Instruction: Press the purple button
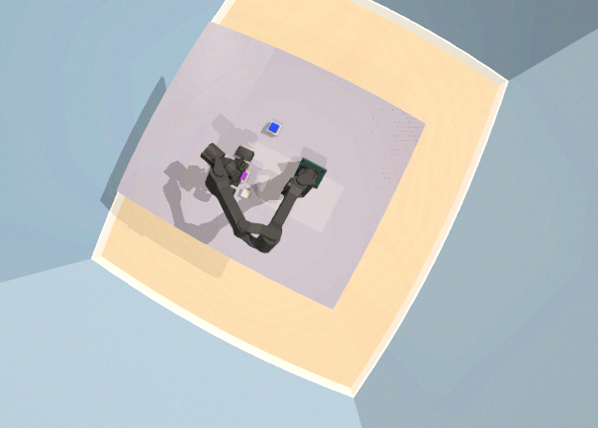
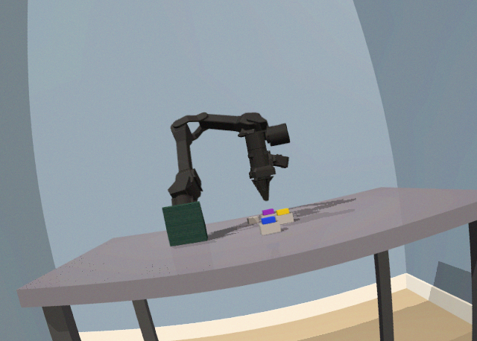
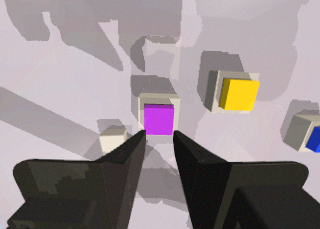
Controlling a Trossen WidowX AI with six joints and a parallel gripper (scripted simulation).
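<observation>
Tool [image 3: 159, 134] (nearly closed) above purple button [image 3: 159, 119]

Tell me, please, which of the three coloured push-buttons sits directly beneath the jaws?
The square purple push-button: it lies just beyond the nearly closed jaws' tips, while the yellow and blue buttons sit off to the side.
</observation>
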